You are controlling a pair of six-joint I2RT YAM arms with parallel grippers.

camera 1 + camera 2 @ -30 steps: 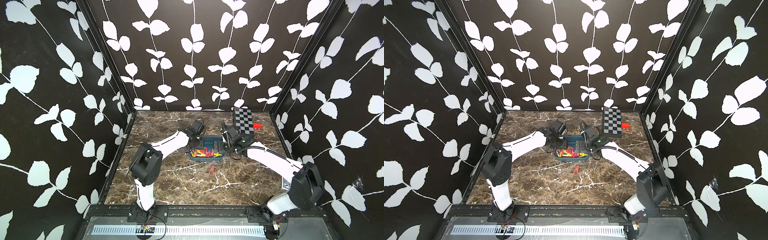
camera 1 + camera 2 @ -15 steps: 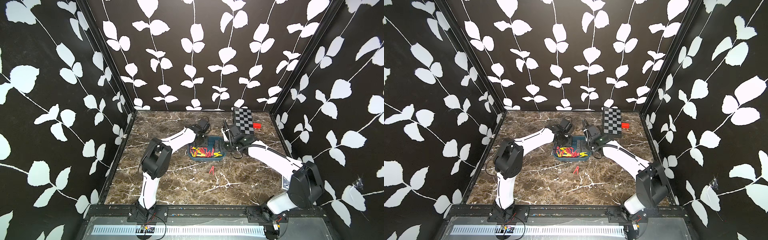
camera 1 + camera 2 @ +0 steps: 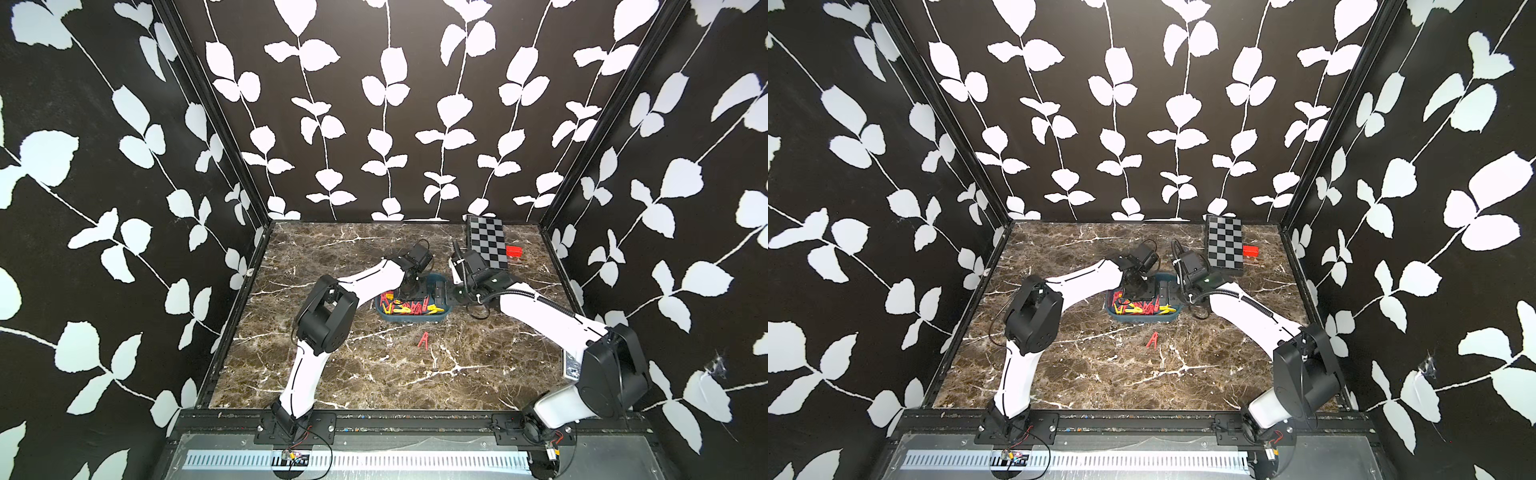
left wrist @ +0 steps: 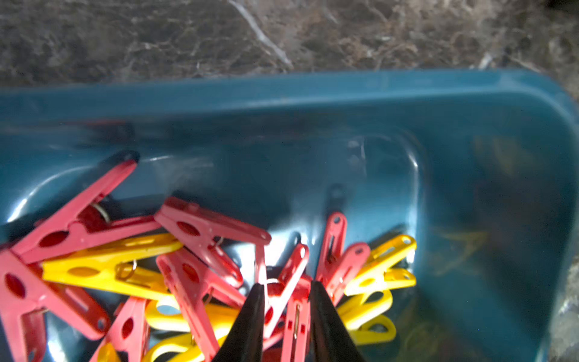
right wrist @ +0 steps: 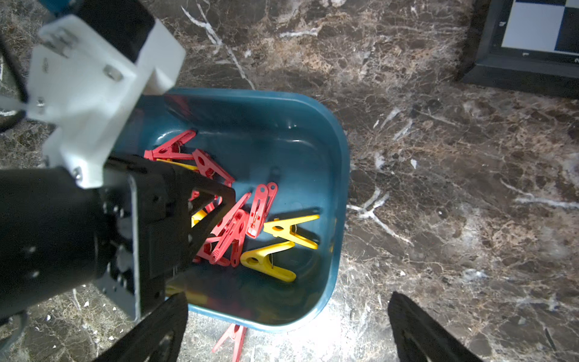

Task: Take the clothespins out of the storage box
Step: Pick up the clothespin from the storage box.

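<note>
Inside the storage box (image 4: pixel 282 87), the left gripper (image 4: pixel 286 313) has its two black fingers (image 4: pixel 250 319) standing close together on either side of a red clothespin (image 4: pixel 296 316) that sits high in the heap. They look pressed against it, so I read this as a pinch. A second red peg leans into the same gap and may well come up too.

The grip comes from above, likely because the clothespins (image 4: pixel 103 269), red and yellow, lie crossed and tangled, and only the top ones offer free sides.

The right gripper (image 5: pixel 288 299) hangs over the right end of the box with its fingers spread wide and nothing between them. One finger is near the rim and the other is out over the table. Whether it touches the box I cannot tell; it seems placed to steady the tub or to wait its turn.

Nearly all the pegs are in the teal tub, which sits mid-table, a little towards the far side, in both top views. One lone red peg (image 3: pixel 423 340) lies on the marble just on the near side of the box, apart from it, so the task looks barely begun.

The brown marble tabletop (image 3: pixel 374 374) has white veins. A checkerboard box (image 3: pixel 486 243) lies in the far right corner, with a small red block (image 3: pixel 514 251) beside it. Black walls (image 3: pixel 374 104) printed with white leaves enclose the table.
</note>
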